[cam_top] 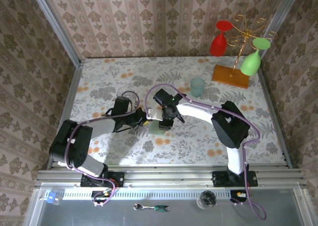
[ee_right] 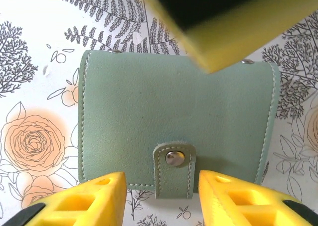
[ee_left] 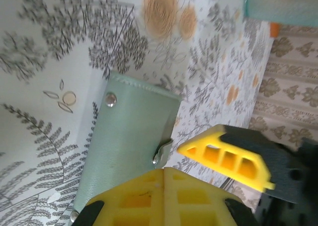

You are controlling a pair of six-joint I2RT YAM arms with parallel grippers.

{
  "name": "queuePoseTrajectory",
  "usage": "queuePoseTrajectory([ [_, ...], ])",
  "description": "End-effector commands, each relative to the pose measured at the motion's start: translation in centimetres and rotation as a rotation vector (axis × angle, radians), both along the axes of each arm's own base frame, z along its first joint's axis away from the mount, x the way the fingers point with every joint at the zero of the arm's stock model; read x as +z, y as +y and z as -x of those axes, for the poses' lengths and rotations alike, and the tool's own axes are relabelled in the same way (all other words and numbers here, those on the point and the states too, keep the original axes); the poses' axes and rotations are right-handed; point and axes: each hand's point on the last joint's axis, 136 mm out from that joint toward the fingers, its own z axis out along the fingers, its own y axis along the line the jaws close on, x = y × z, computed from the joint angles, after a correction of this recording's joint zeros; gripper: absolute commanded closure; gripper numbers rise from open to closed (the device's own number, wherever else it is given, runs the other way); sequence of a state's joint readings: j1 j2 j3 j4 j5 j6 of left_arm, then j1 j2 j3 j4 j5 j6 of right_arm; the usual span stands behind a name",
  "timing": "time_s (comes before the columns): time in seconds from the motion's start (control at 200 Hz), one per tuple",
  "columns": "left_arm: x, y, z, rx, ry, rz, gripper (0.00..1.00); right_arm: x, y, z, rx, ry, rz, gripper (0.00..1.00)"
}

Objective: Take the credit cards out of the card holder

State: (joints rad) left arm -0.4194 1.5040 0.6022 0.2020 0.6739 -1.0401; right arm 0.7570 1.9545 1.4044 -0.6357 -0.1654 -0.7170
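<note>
sage-green leather is what matters here: the wallet (ee_right: 174, 112) lies flat and closed on the flowered table (cam_top: 99, 87), and the cup (cam_top: 197, 86) stands well apart from the wallet, on its far right side. the right pincer (ee_right: 161, 198) hangs directly over the wallet with its fingers spread. in the right wrist view one yellow finger is on each side of the snap tab (ee_right: 174, 161), so the tab is in the middle of the gap, at the edge of the wallet that is nearest to this camera. the long side of the wallet runs in the same direction as the line from finger to finger, and the strap of the tab crosses this line. the left pincer (ee_left: 164, 196) has its fingers pressed together with nothing between them, and it is over the opposite edge of the wallet; i cannot tell if it touches the leather. from above, both pincers meet at the wallet (cam_top: 155, 128), the left one at its left side and the right pincer (cam_top: 166, 120) on top. i judge that the cards are inside, under the snapped flap, so the coming move depends on the tab. the right arm is the better placed one, because the tab is already between its fingers.
</note>
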Motion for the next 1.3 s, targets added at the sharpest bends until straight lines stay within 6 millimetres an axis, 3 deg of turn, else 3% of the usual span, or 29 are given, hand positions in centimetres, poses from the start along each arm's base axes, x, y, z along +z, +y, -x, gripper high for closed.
queuePoseTrajectory([
  [0.0, -0.1, 0.9, 0.3, 0.018, 0.011, -0.025, 1.0, 0.1, 0.6, -0.2, 0.074, -0.004, 0.001, 0.56],
  [0.42, -0.7, 1.4, 0.1, 0.038, 0.022, -0.012, 1.0, -1.1, 0.5, -1.3, 0.066, -0.03, 0.015, 0.53],
  [0.855, -2.1, 1.5, 0.3, 0.056, 0.049, 0.003, 1.0, -1.7, 0.1, -2.1, 0.039, 0.012, 0.02, 0.56],
  [1.095, -2.1, 1.3, 0.3, 0.052, 0.055, 0.01, 1.0, -2.1, 0.3, -1.8, 0.035, 0.035, 0.013, 0.63],
  [1.295, -2.1, 0.0, 0.4, 0.028, 0.063, 0.049, 1.0, -2.5, 0.4, -1.2, 0.027, 0.066, -0.001, 0.72],
])
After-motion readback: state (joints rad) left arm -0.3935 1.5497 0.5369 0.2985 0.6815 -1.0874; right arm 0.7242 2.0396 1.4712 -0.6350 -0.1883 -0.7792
